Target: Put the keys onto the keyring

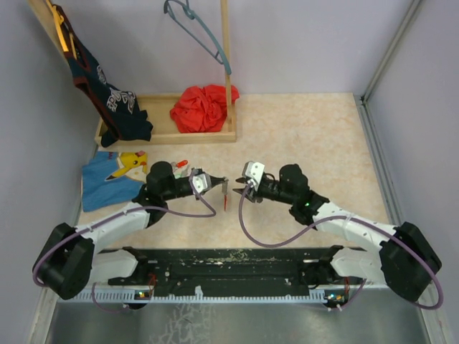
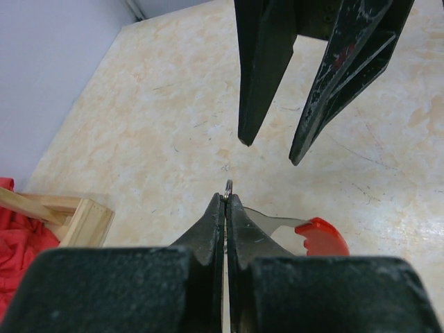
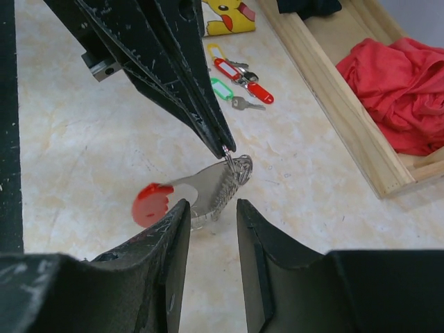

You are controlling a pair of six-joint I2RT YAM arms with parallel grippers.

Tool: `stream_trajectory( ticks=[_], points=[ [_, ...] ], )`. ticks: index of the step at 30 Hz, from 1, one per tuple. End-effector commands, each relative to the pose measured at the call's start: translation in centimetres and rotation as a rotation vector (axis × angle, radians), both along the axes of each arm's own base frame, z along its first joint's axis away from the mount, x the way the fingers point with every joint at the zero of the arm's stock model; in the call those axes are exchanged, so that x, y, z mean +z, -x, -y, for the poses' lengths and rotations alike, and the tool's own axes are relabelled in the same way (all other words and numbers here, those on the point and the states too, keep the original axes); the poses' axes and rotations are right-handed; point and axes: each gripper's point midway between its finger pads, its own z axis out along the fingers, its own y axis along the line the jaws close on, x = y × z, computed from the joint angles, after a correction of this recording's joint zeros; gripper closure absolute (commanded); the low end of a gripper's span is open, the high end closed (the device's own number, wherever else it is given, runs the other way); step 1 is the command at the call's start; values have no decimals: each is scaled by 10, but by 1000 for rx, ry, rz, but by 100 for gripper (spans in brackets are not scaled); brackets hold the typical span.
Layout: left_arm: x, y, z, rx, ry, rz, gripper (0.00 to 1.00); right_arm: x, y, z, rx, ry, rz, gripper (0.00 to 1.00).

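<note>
Currently the left jaws are pinching the keyring (image 3: pixel 208 189) by its loop over the bench (image 1: pixel 323 143) centre, the right jaws are gaping beside it, the keys (image 3: pixel 236 76) lying toward the left edge.

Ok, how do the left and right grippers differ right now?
The left gripper is shut, while the right gripper is open. The left gripper pinches a small metal ring at its tip, with a silver-and-red fob dangling below. The right gripper holds nothing and sits just short of the ring. Both are black, two-fingered, and point at each other above the table.
</note>
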Motion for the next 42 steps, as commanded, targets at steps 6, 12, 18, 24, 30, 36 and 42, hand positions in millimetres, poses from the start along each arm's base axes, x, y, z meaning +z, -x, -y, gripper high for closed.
stream_trajectory(
  ticks=[6,12,18,24,30,36,42],
  points=[
    [18,24,12,-109,117,39,100,15,2,-5,19,-152,87,69],
    [16,29,16,-141,154,7,100,15,2,0,4,-166,128,71],
    [13,31,17,-150,162,-14,100,11,1,-5,31,-182,123,75],
    [7,32,15,-134,158,-33,100,13,1,-14,68,-195,118,79],
    [3,32,15,-134,156,-50,100,11,2,-17,89,-190,111,86],
    [3,32,16,-134,160,-56,100,13,2,-18,95,-190,117,87],
    [3,34,16,-142,162,-64,100,16,2,-20,102,-197,123,88]
  ],
)
